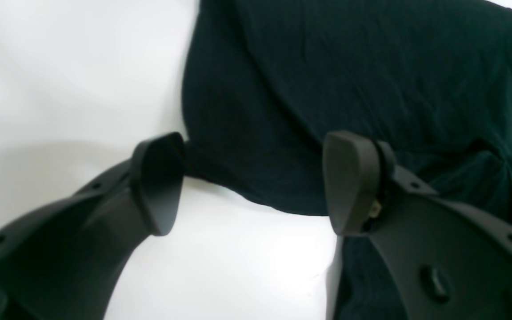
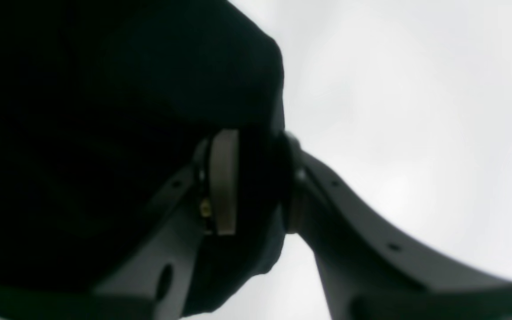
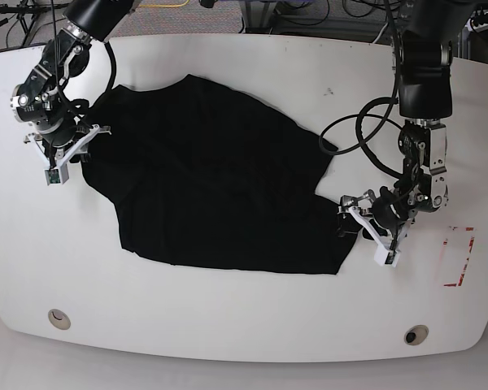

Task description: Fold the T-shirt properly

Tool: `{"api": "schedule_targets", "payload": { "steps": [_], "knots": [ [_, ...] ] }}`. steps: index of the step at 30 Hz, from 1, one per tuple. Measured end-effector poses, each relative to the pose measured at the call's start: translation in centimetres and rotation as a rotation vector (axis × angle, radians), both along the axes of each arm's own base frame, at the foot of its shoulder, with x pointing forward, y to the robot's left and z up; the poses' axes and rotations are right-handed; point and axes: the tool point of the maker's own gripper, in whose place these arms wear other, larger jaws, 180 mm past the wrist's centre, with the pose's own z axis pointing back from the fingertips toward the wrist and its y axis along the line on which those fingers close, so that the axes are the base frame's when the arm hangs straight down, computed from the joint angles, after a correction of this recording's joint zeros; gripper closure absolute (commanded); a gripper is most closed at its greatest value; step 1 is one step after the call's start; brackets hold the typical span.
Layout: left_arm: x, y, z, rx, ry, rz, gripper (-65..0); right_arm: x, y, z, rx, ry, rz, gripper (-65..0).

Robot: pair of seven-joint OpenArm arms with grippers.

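Folding hasn't really started as far as I can tell: the T-shirt (image 3: 220,187) lies spread out in one soft, rumpled black sheet across the middle of the smooth white counter (image 3: 252,333), no crisp fold showing. Right gripper (image 2: 256,182) has its fingers parted above a bunched edge near the counter's left side. Left gripper (image 1: 251,182) has its fingers spread wide around the hem, apparently gripping nothing.

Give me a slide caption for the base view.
Two arms work a spread black T-shirt on a white table, left gripper and right gripper at opposite edges.
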Motion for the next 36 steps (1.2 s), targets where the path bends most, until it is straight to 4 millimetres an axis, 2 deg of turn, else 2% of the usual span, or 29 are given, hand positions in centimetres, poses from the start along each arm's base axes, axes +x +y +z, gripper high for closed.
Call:
{"api": "schedule_targets", "payload": {
  "steps": [4, 6, 14, 18, 22, 26, 28, 32, 36],
  "knots": [
    [0.5, 0.4, 0.4, 0.015, -0.012, 0.0, -45.7, 0.3, 0.1, 0.2, 0.002, -0.009, 0.007, -26.4],
    [0.7, 0.4, 0.7, 0.019, -0.017, 0.0, -45.8, 0.2, 0.2, 0.2, 0.002, -0.007, 0.008, -33.5],
    [0.6, -0.3, 0.7, 0.01, -0.025, -0.013, -46.2, 1.1, 0.9, 1.5, -0.027, -0.04, 0.046, -42.5],
    [0.7, -0.3, 0.7, 0.011, -0.025, -0.014, -46.1, 1.3, 1.4, 1.7, -0.029, -0.047, 0.06, -44.7],
    [0.9, -0.4, 0.1, 0.016, -0.005, -0.018, -45.4, 1.4, 1.5, 1.9, -0.034, -0.052, 0.067, -43.3],
    [0.7, -1.2, -1.0, 0.005, 0.021, -0.026, -42.1, 1.7, 1.9, 2.2, -0.038, -0.058, 0.079, -42.7],
    [0.6, -1.5, -1.4, -0.002, 0.029, -0.029, -24.3, 1.8, 2.0, 2.2, -0.037, -0.061, 0.082, -43.7],
    [0.2, -1.7, -2.1, -0.012, 0.048, -0.037, -11.0, 1.8, 2.1, 2.7, -0.041, -0.077, 0.076, -44.8],
    [0.0, -1.4, -2.4, 0.001, 0.057, -0.037, -4.6, 2.0, 2.5, 3.0, -0.042, -0.087, 0.085, -45.5]
  ]
}}
